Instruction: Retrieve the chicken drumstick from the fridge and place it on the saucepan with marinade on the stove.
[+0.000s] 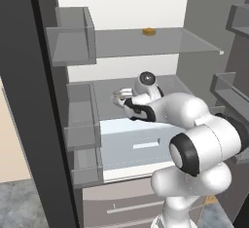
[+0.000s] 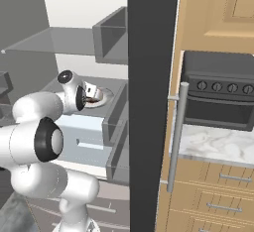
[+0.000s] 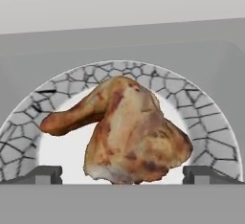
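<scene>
Now inside the open fridge (image 1: 204,22), middle shelf level. My gripper (image 3: 122,173) has its fingers (image 3: 45,174) spread wide, one tip at each side of the chicken drumstick (image 3: 129,134), with daylight between the tips and the meat as far as I can tell; no grip. Drumstick lies on a white plate (image 3: 210,122) with a grey cracked-pattern rim, thin bone end pointing left in the hand view. Upper shelf carries a small tan block (image 1: 149,31). Right base view: stove (image 2: 218,94) beyond the fridge door, its knobs facing out.
</scene>
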